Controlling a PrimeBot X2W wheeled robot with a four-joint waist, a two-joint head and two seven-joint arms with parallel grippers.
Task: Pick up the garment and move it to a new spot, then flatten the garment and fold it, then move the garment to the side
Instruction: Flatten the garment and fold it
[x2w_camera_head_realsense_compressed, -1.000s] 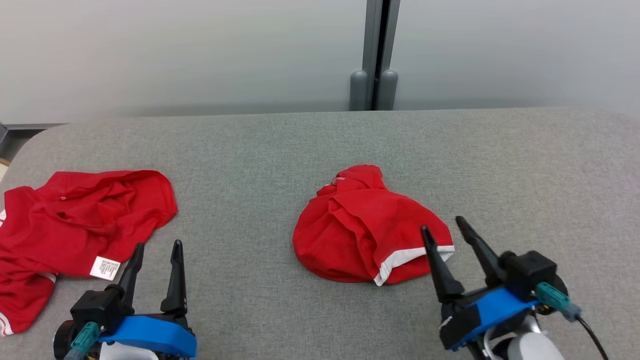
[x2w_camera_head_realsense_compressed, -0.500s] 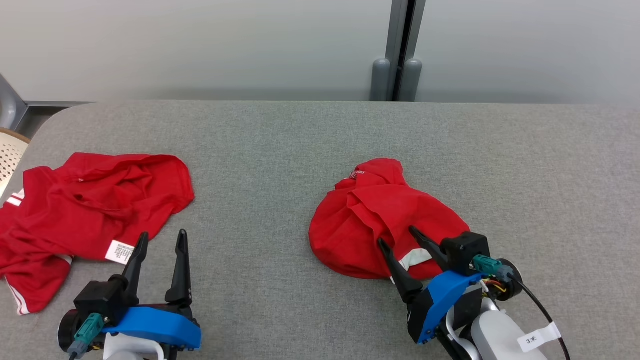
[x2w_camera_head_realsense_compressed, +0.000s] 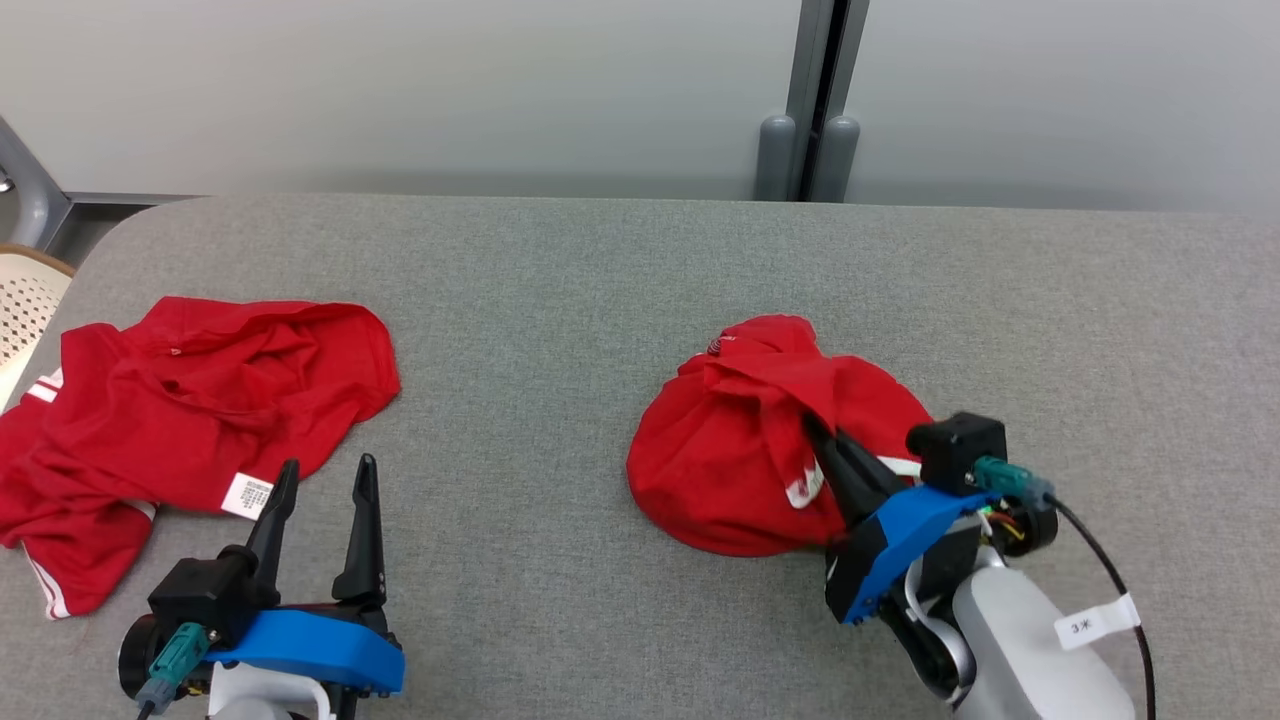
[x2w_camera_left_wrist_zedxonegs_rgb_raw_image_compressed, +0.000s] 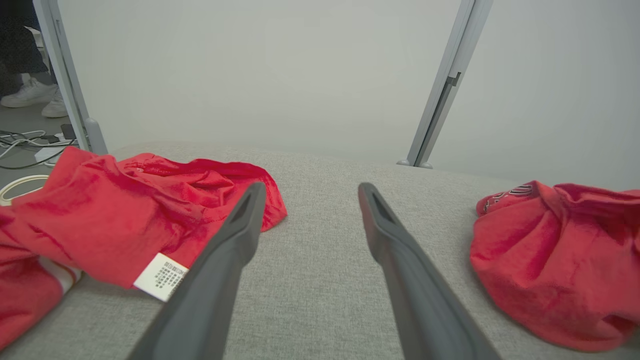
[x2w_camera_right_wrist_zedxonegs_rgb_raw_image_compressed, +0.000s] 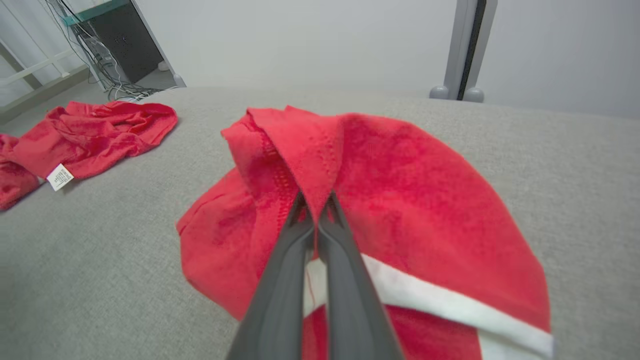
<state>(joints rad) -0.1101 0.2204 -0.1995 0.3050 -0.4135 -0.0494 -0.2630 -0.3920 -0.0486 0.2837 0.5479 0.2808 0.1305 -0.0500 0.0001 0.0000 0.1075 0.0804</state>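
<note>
Pinching garment (x2w_camera_right_wrist_zedxonegs_rgb_raw_image_compressed: 410, 190) fold, right gripper (x2w_camera_right_wrist_zedxonegs_rgb_raw_image_compressed: 315, 202) closed

Right end effector (x2w_camera_head_realsense_compressed: 822, 440) tips buried in garment (x2w_camera_head_realsense_compressed: 720, 470) fold, label (x2w_camera_head_realsense_compressed: 246, 495) print unreadable

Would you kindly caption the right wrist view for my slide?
Right hand shut on a fold of the red garment on the grey table.

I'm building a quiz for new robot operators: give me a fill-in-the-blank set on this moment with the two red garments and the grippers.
The right gripper has its jaws ____ on a fold of the bunched red garment.
The left gripper has its jaws ____ and holds nothing.
The white care label sits on the spread red garment at the robot's ____.
Missing: shut; open; left.
</note>
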